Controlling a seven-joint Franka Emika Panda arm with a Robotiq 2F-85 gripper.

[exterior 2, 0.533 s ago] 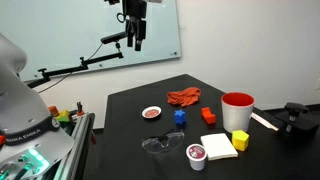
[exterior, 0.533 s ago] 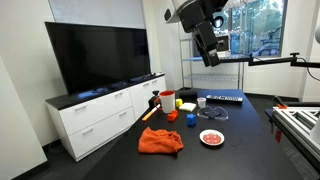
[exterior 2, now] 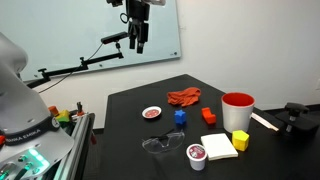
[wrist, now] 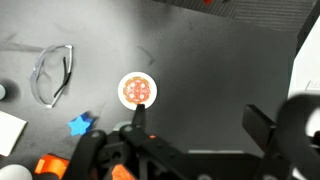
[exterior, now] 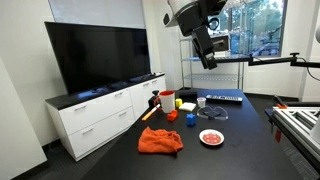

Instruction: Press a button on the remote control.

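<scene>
The remote control point(exterior: 223, 98) is a long flat dark slab with a pale bluish top, lying at the far end of the black table in an exterior view. It does not show in the wrist view. My gripper point(exterior: 207, 60) hangs high above the table in both exterior views point(exterior 2: 139, 44), far from the remote. In the wrist view its two dark fingers point(wrist: 200, 125) stand wide apart with nothing between them, over bare black tabletop just below the red-and-white plate point(wrist: 138, 91).
On the table are a red cup point(exterior: 167, 100), a yellow block point(exterior: 181, 105), an orange cloth point(exterior: 160, 140), the plate point(exterior: 211, 137), a blue block point(wrist: 80, 125), safety glasses point(wrist: 52, 72) and a small white cup point(exterior 2: 197, 155). A TV cabinet point(exterior: 100, 115) stands beside the table.
My gripper has shifted slightly sideways high above the table. Nothing on the table has moved.
</scene>
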